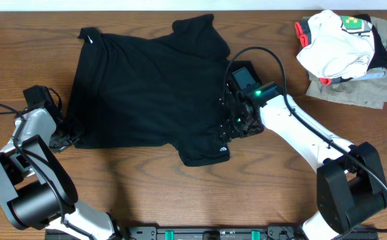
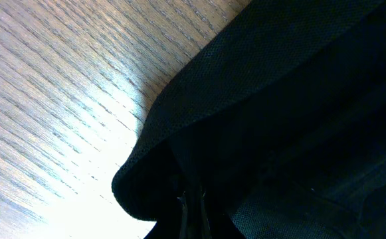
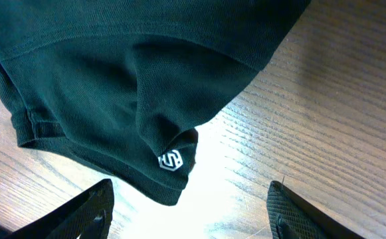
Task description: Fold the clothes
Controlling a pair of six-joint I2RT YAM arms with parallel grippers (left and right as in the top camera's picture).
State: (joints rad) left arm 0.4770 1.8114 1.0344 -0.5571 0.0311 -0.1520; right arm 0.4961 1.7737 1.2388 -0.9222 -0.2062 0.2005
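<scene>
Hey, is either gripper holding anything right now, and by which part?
The left gripper is shut on the black shirt, pinching its edge near the lower left corner in the overhead view. The right gripper is open, holding nothing.

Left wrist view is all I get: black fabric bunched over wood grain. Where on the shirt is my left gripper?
Observer: Overhead, the left gripper is at the lower-left corner of the black shirt, which lies spread flat.
Operator: Where is the other arm?
Observer: The right gripper is at the shirt's opposite, right-hand edge.
Operator: Has it grabbed the fabric?
Observer: No. The right wrist view shows its jaws standing open, with a shirt corner bearing a small white logo just ahead of them, ungripped.
Operator: Anything else nearby?
Observer: A pile of other clothes sits at the top right, apart from the shirt.
</scene>
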